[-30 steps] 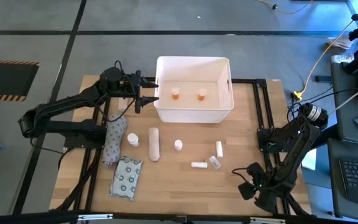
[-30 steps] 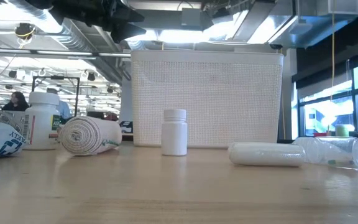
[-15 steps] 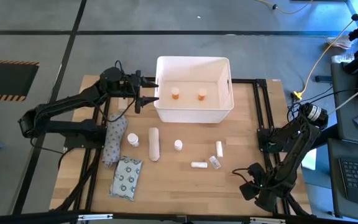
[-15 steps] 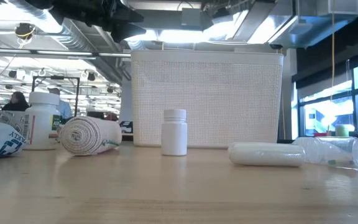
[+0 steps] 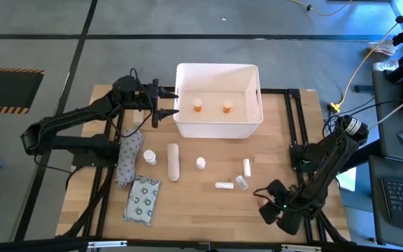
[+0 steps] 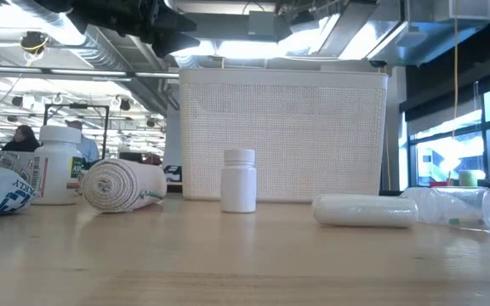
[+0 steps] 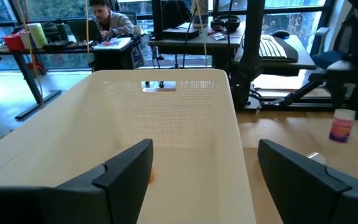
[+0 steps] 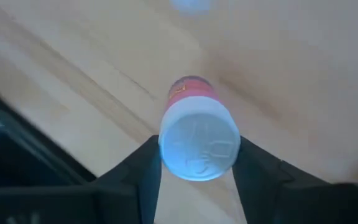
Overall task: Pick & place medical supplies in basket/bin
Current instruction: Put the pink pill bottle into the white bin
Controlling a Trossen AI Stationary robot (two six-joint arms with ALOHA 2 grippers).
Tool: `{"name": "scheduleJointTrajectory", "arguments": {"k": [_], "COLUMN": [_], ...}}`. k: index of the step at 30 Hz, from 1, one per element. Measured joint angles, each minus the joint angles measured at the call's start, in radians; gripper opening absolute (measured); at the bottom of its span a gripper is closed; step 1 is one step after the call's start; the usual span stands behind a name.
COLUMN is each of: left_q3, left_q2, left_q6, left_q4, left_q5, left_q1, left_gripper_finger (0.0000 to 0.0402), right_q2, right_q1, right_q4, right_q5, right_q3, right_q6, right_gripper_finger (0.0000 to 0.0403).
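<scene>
Wooden desk (image 5: 208, 203) from above: white bin (image 5: 219, 101) at the far edge, two white-capped orange bottles (image 5: 197, 106) inside; roll (image 5: 173, 162), bottle (image 5: 200, 164), tubes (image 5: 224, 185) and patterned packet (image 5: 143, 200) loose in front. Left gripper (image 5: 168, 103) beside the bin's left wall, fingers apart. Right gripper (image 5: 267, 204) low at the desk's near right. Right wrist view: fingers (image 8: 145, 168) clamped on a pink-labelled bottle (image 8: 199, 140).
</scene>
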Motion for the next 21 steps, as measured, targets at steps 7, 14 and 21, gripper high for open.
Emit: {"name": "scheduleJointTrajectory", "arguments": {"k": [7,14,21], "left_q3": [0.0,0.0,0.0], "left_q2": [0.0,0.0,0.0], "left_q6": [0.013,0.012,0.01], "left_q4": [0.0,0.0,0.0], "left_q5": [0.0,0.0,0.0], "left_q1": [0.0,0.0,0.0], "left_gripper_finger": [0.0282,0.0281,0.0282], "right_q2": [-0.001,-0.001,-0.002], "right_q1": [-0.156,-0.407,-0.712], "right_q4": [-0.113,-0.264,-0.238], "right_q5": [0.261,0.286,0.23], "right_q3": [0.195,0.416,0.661], "right_q6": [-0.494,-1.036,-1.603], "right_gripper_finger": [0.0172,0.0169,0.0171]}}
